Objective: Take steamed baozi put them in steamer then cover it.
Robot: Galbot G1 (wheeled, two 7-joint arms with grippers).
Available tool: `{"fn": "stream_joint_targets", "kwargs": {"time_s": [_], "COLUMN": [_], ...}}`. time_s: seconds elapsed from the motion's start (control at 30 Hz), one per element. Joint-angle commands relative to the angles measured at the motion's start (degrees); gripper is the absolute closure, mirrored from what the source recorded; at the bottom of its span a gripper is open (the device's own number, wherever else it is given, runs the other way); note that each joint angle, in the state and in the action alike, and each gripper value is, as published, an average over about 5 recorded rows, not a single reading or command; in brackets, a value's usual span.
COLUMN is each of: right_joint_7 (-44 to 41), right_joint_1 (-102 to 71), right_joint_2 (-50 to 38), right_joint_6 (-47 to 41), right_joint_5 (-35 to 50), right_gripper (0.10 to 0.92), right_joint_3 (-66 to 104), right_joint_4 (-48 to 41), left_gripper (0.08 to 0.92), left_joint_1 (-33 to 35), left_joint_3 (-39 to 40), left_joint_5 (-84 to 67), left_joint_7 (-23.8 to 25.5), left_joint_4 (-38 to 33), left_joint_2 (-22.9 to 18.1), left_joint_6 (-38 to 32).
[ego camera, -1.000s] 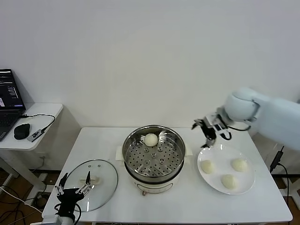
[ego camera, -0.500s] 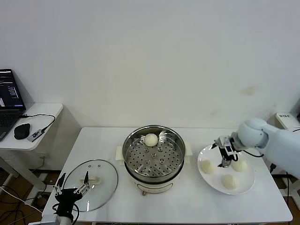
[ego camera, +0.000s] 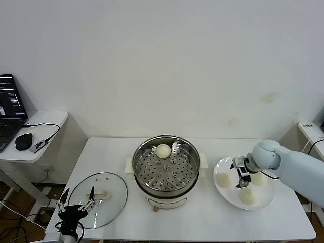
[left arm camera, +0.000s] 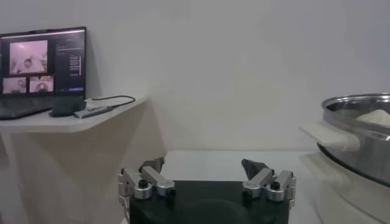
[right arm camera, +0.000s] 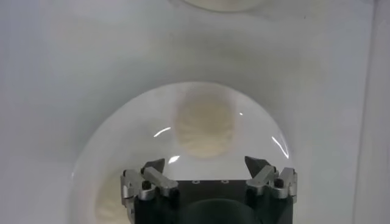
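The steel steamer (ego camera: pixel 164 169) stands mid-table with one baozi (ego camera: pixel 163 151) on its perforated tray. Three baozi lie on the white plate (ego camera: pixel 268 196) at the right: one at its left (ego camera: pixel 223 179), one at its right (ego camera: pixel 258 178), one at its front (ego camera: pixel 247 196). My right gripper (ego camera: pixel 242 177) is open and empty, low over the plate between them. In the right wrist view my right gripper (right arm camera: pixel 207 164) is open with a baozi (right arm camera: pixel 205 128) just ahead of it. The glass cover (ego camera: pixel 109 185) lies at the table's front left. My left gripper (ego camera: pixel 76 206) is open at the cover's near edge.
A side desk (ego camera: pixel 45 121) at the left holds a laptop (ego camera: pixel 9 109), a mouse and a cable. In the left wrist view the steamer's rim (left arm camera: pixel 359 131) is to the side of my open left gripper (left arm camera: pixel 204 165), with the laptop (left arm camera: pixel 42 70) behind. Bare table lies before the steamer.
My right arm swung from beside the steamer's right rim out over the plate and came down among the three baozi. My left gripper sank slightly at the cover's edge.
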Motion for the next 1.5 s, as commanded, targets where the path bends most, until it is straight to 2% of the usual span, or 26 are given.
{"fn": "stream_joint_targets", "kwargs": {"time_s": [0.03,0.23,0.47,0.73,1.07,1.2,1.5], "right_joint_7": [0.66,0.92,1.19,0.72,-0.96,-1.63,-4.06], "right_joint_1": [-2.79,-3.06,-3.03,-3.41,-2.89,-2.40,10.32], "right_joint_2": [3.17,4.33,5.84,6.25,5.16,4.31,-3.09], "right_joint_6": [0.00,0.03,-0.09,-0.21,0.55,0.83,-0.38], "right_joint_5": [-1.26,-1.37,-1.43,-1.83,-2.28,-2.13,3.93], "right_gripper": [0.203,0.210,0.271,0.295,0.437,0.480,0.479], "right_joint_3": [1.60,1.71,2.04,1.83,2.33,3.15,-0.56], "right_joint_4": [-3.07,-3.72,-4.91,-4.91,-4.77,-4.18,2.66], "left_gripper": [0.177,0.177,0.177,0.177,0.177,0.177,0.177], "left_joint_1": [0.03,-0.05,-0.01,0.13,0.15,0.16,0.07], "left_joint_3": [-0.05,0.04,0.14,0.16,0.30,0.38,0.75], "left_joint_5": [0.10,0.20,0.32,0.36,0.41,0.42,0.40], "left_joint_7": [0.06,0.08,0.14,0.23,0.21,0.18,0.21], "left_joint_4": [0.01,0.08,0.16,0.01,-0.03,-0.13,-0.51], "left_joint_2": [-0.10,-0.19,-0.25,-0.33,-0.57,-0.62,-0.40], "left_joint_6": [0.03,0.04,0.03,0.05,0.01,0.02,0.07]}}
